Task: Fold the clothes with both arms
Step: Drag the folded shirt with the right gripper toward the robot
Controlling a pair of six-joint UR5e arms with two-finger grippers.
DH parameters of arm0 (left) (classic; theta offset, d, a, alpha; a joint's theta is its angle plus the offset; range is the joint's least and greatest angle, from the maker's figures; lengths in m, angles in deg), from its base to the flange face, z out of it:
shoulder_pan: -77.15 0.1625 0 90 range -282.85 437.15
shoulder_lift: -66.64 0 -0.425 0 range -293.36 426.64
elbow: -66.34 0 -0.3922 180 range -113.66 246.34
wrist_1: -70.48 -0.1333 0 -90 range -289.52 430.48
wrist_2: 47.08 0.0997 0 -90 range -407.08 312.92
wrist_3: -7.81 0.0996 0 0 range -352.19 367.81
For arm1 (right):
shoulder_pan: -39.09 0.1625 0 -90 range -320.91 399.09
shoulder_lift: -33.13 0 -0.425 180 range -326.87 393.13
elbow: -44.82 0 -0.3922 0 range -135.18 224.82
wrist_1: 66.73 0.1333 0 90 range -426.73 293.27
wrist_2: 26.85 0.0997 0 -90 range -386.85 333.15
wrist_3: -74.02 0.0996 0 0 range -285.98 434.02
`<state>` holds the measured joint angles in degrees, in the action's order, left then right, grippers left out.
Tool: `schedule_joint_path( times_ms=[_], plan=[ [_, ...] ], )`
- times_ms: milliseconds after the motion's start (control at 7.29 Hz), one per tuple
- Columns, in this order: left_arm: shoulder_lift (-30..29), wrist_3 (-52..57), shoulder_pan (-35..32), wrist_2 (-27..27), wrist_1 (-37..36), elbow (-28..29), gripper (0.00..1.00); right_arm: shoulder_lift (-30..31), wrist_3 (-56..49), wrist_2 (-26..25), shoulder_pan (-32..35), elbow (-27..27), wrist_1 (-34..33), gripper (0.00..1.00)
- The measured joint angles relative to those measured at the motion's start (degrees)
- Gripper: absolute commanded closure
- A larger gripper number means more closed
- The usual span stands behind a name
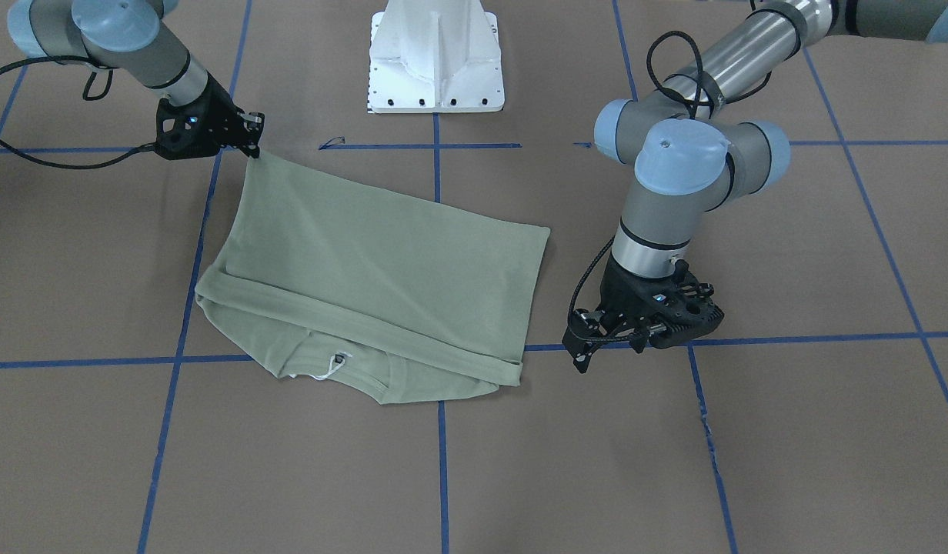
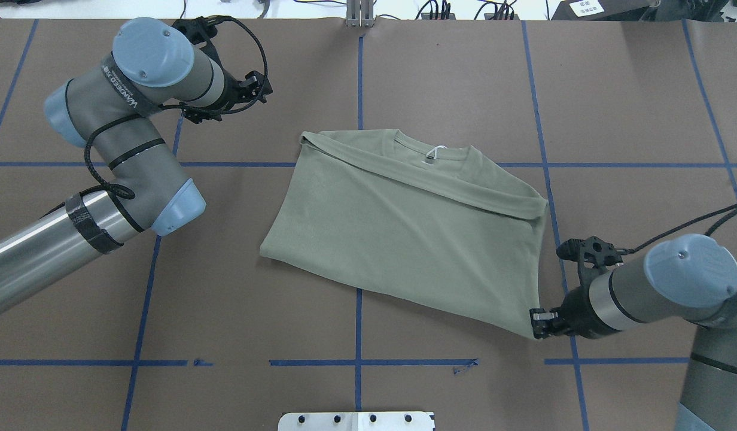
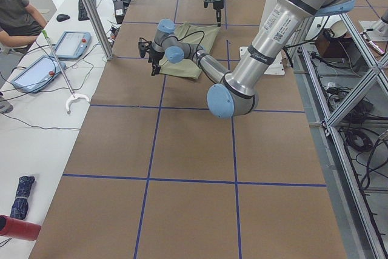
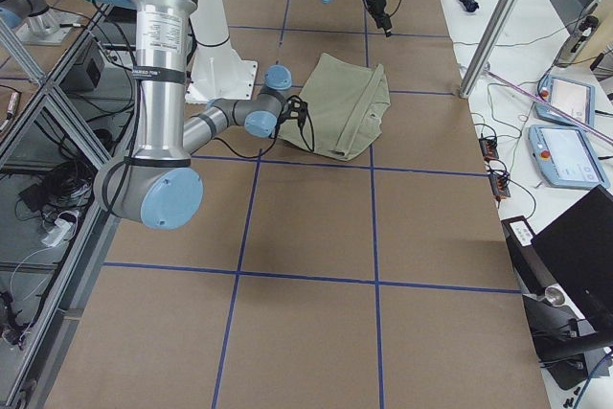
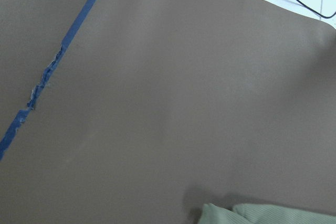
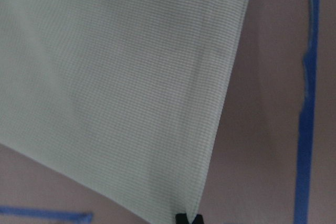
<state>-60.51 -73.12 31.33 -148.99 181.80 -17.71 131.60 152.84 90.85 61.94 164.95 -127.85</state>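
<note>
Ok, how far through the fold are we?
Done, it seems: no sleeves stick out, and the shirt lies as a rough rectangle with a folded band across it below the collar. In hand: the right gripper pinches the corner nearest the robot. The left gripper hangs over bare table, off the cloth. Left: probably a further fold toward the collar, needing both grippers.

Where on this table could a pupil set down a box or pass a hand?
Bare table lies at the robot's far right, past the shirt, and in the strip between shirt and pedestal. Crowded: the shirt's near right corner, pinched by the right gripper, and far left, by the left gripper.
</note>
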Motion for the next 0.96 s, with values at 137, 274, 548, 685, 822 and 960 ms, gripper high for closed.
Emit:
schedule_joint_path(
  times_ms=[137,274,548,685,822,960],
  plan=[
    [0.03,-0.01,0.12,0.16,-0.01,-0.15,0.0,4.7,1.36,1.62,-4.34,4.02,0.35,1.0],
    [0.03,-0.01,0.29,0.42,0.01,-0.19,0.0,7.15,3.5,2.29,-9.36,6.42,0.75,0.26],
    [-0.02,-0.01,1.2,0.63,0.03,-0.78,0.0,8.14,8.1,2.56,-16.07,8.22,1.05,0.0],
    [0.01,-0.01,2.46,0.63,0.04,-1.34,0.0,7.82,8.9,2.6,-16.31,8.58,1.1,0.0],
    [0.27,-0.47,4.65,0.56,0.02,-2.71,0.0,6.45,9.19,2.71,-14.34,8.69,1.15,0.0],
    [1.33,-2.41,7.66,0.44,-0.04,-5.51,0.0,4.22,9.28,2.84,-10.65,8.63,1.17,0.0]
  ],
)
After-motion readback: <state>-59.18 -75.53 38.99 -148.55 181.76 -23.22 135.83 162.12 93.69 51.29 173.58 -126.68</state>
